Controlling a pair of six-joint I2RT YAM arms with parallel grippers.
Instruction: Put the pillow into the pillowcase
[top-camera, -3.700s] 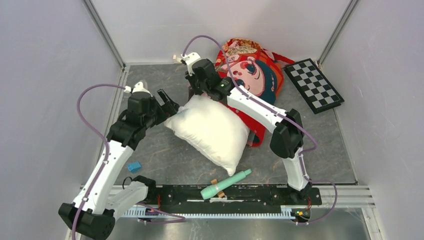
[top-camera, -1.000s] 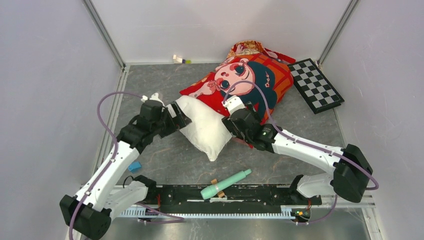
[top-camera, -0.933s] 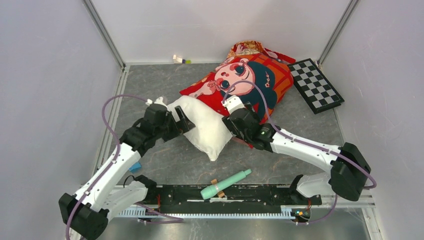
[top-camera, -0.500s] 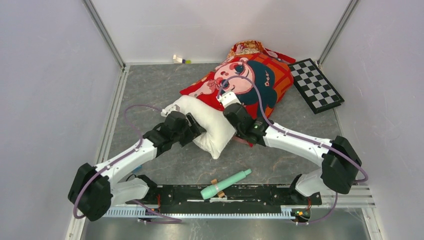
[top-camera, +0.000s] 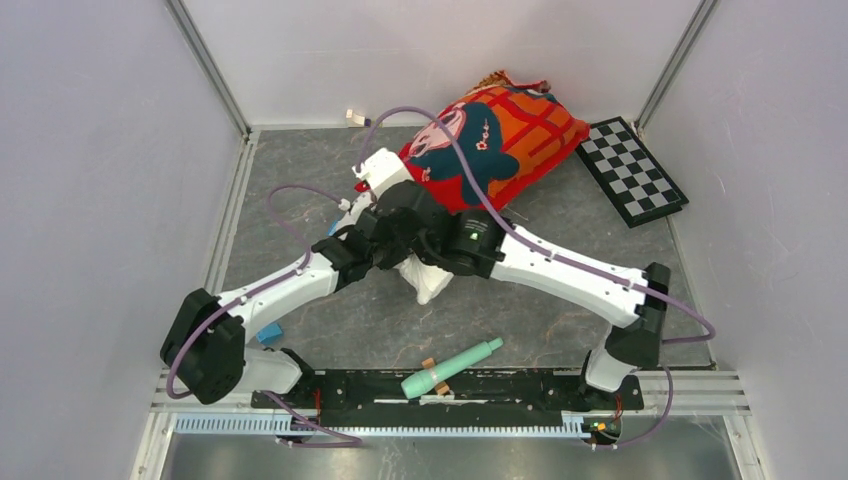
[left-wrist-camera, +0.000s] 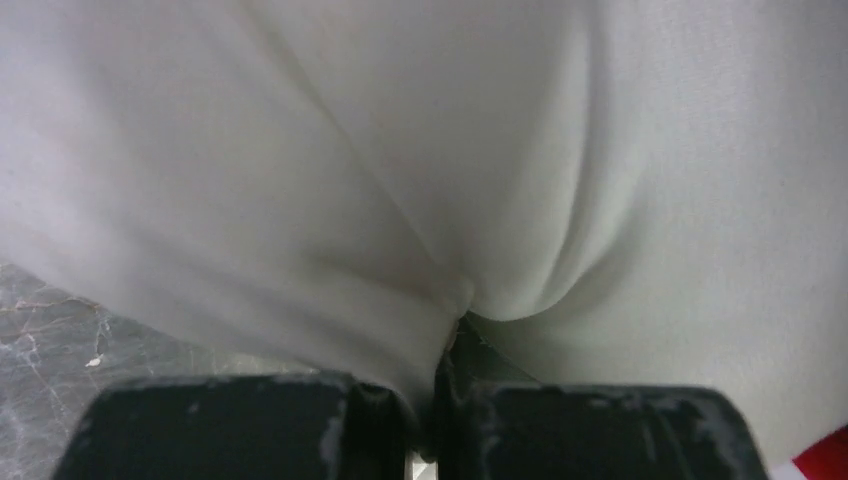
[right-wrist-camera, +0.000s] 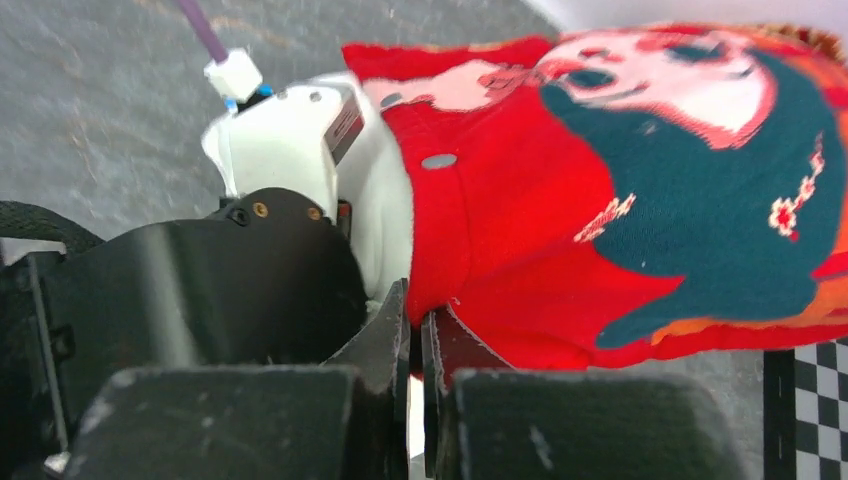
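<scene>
The pillowcase (top-camera: 510, 130), bright red-orange with a cartoon face, lies bunched and puffy at the back of the table. Only one white corner of the pillow (top-camera: 428, 282) sticks out below the two wrists, which crowd together over the sack's mouth. In the left wrist view the white pillow (left-wrist-camera: 300, 170) fills the frame. My left gripper (left-wrist-camera: 447, 335) is shut on a pinched fold of it. My right gripper (right-wrist-camera: 415, 315) is shut on the red edge of the pillowcase (right-wrist-camera: 620, 200). A strip of pillow (right-wrist-camera: 392, 245) shows beside that edge.
A black-and-white checkerboard (top-camera: 628, 170) lies at the back right. A teal cylinder (top-camera: 450, 368) and a small wooden piece (top-camera: 432, 365) rest near the front rail. A blue block (top-camera: 267, 333) sits by the left arm. Grey walls close in three sides.
The left gripper went from open to shut on the pillow, the right from nearly shut to shut on the pillowcase edge. Both wrists moved together toward the mouth; the pillowcase rose and bunched, covering most of the pillow.
</scene>
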